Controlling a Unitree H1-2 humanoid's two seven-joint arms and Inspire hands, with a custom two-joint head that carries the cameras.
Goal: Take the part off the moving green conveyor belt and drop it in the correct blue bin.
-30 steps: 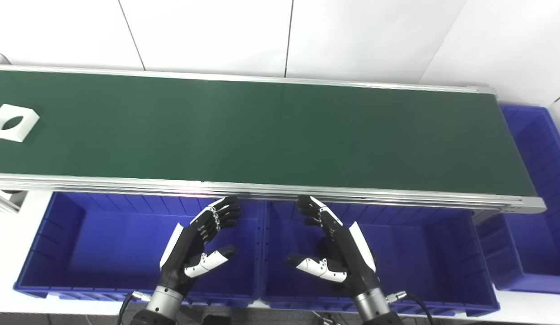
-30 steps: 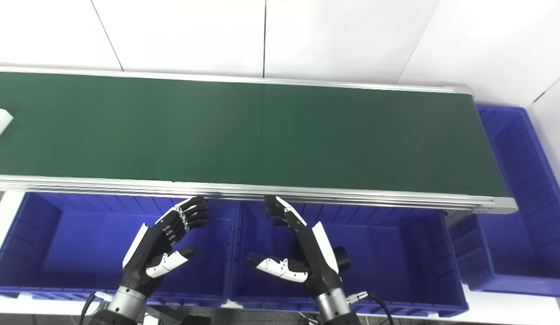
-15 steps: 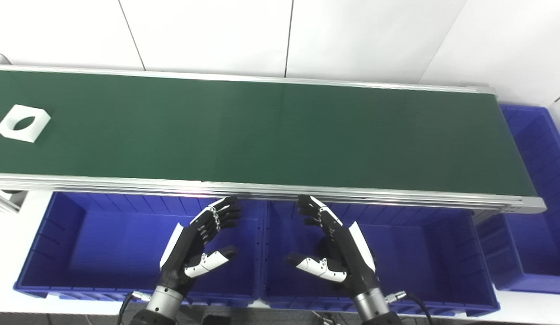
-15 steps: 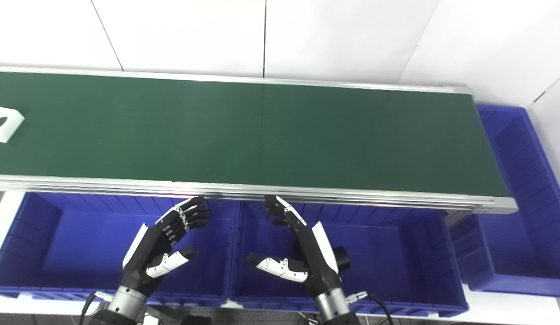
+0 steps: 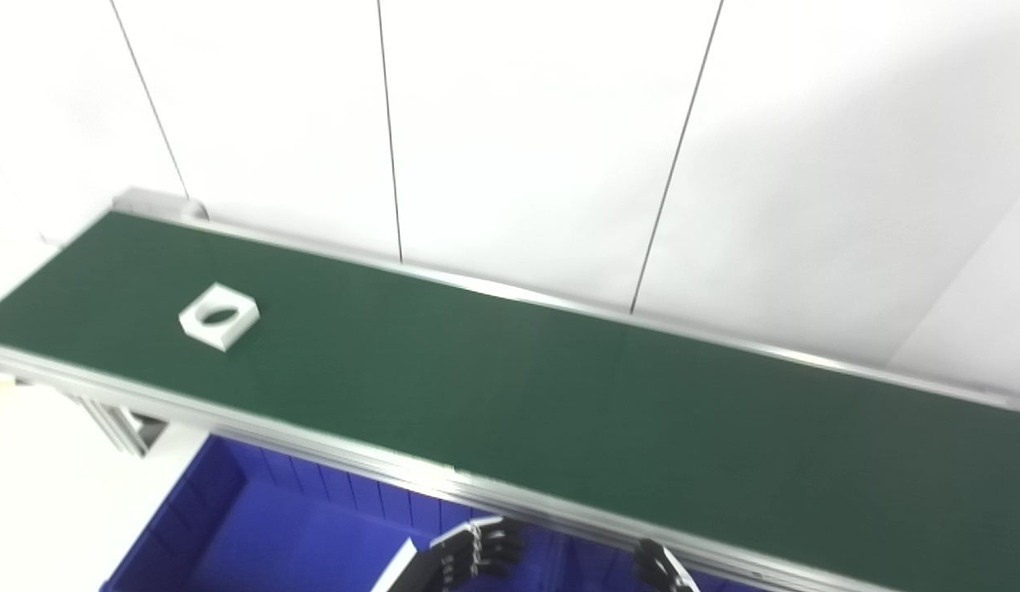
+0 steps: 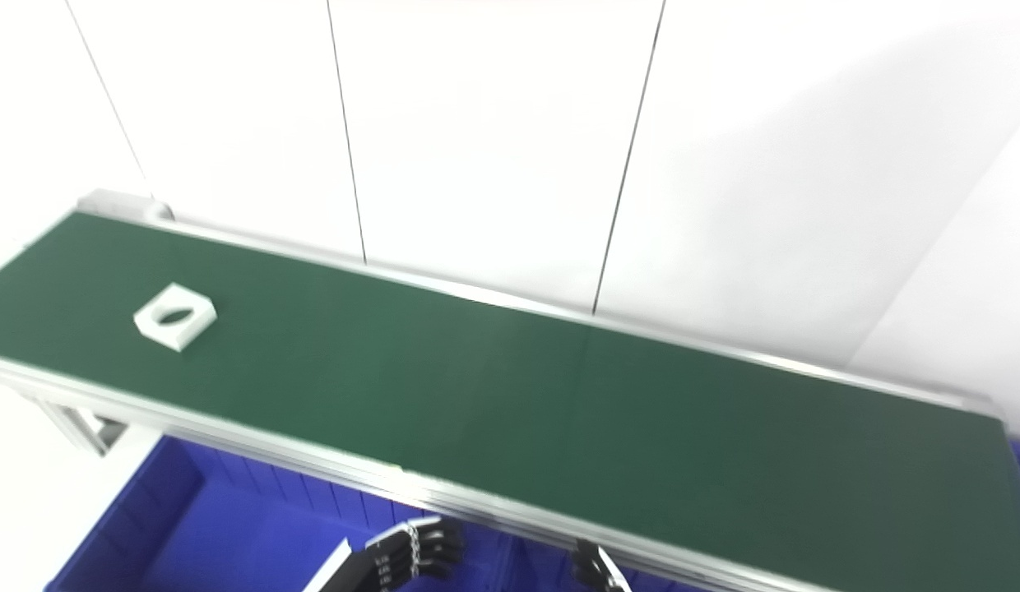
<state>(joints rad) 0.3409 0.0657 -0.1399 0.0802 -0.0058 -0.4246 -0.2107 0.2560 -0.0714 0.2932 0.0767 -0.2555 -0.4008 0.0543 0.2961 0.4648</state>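
White wall panels backed the long green conveyor belt [image 5: 510,395], where the white square part with a round hole [image 5: 219,315] lay far left, untouched, while only the fingertips of the left hand [image 5: 469,559] and right hand [image 5: 658,571] showed over the blue bin [image 5: 255,526], grip unclear, so waiting seemed the step, then a timed reach.

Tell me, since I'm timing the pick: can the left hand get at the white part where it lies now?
Probably not yet. The white part lies far up the belt; the left hand hangs below the belt's near rail. Nothing blocks the way.
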